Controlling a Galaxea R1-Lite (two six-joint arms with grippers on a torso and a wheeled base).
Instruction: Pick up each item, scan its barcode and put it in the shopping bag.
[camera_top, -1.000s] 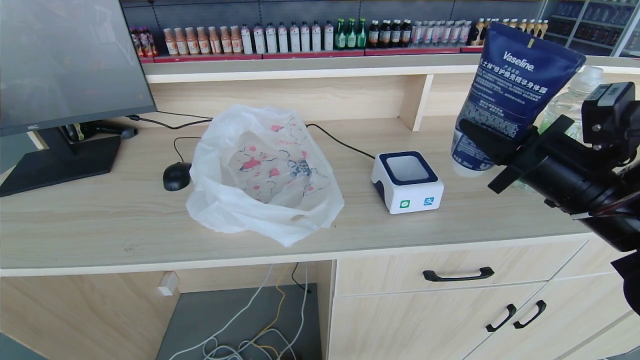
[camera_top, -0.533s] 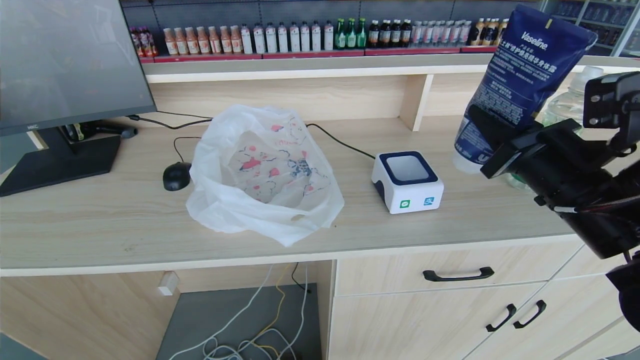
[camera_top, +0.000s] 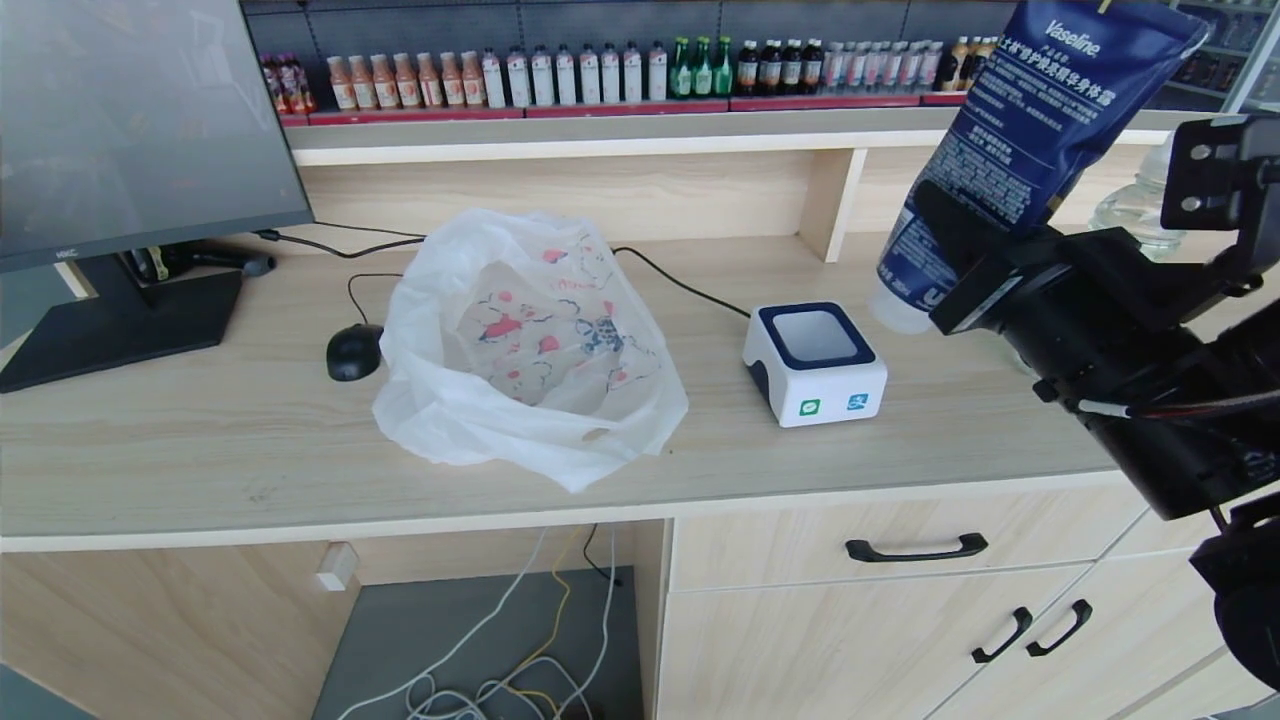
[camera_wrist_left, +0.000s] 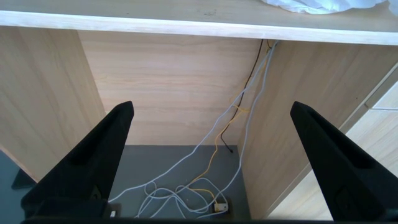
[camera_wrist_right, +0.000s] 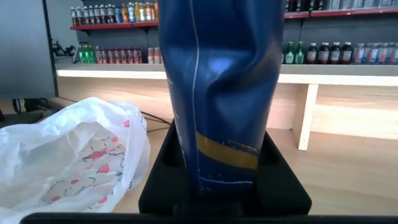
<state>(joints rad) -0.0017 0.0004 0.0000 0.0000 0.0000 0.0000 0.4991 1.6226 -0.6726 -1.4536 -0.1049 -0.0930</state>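
From where I stand, the right gripper is clamped on the blue pouch, held aloft at two o'clock from the scanner, so it looks picked up but not yet scanned or dropped in the shopping bag at the scanner's nine o'clock, while the left gripper hangs with its jaws apart.

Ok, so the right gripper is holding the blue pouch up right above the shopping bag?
Not quite: the head view shows the right gripper holding the blue pouch up to the right of the scanner, with the shopping bag on the scanner's left.
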